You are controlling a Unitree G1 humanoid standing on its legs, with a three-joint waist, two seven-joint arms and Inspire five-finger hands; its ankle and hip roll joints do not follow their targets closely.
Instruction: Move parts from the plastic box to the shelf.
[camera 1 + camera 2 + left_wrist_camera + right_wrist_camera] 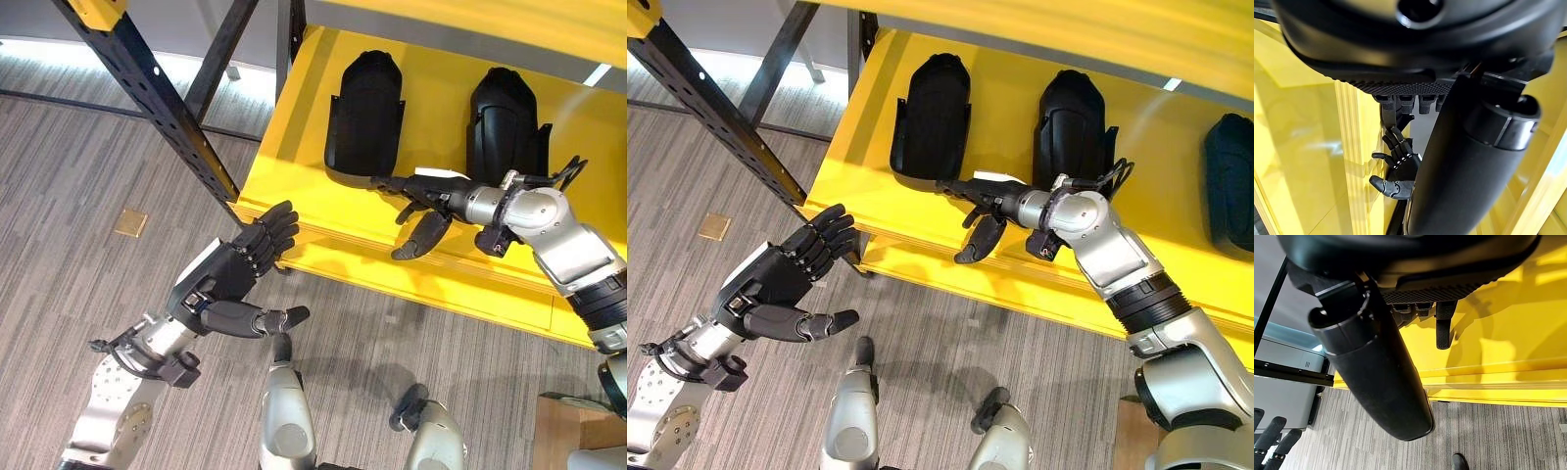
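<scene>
— Parts sit on the yellow shelf (294,196) already: one black part (364,117), a second part (505,122) beside it. Is the job done?

— Can't tell — no plastic box to check. Right hand (423,201) rests spread by the first part; left hand (245,264) hangs spread, holding nothing.

— Anything extra?

— Right eye view shows a third part (1229,181).

Three parts (931,116) (1070,127) (1229,181) side by side on shelf (921,211), rack post (715,113) left
</scene>
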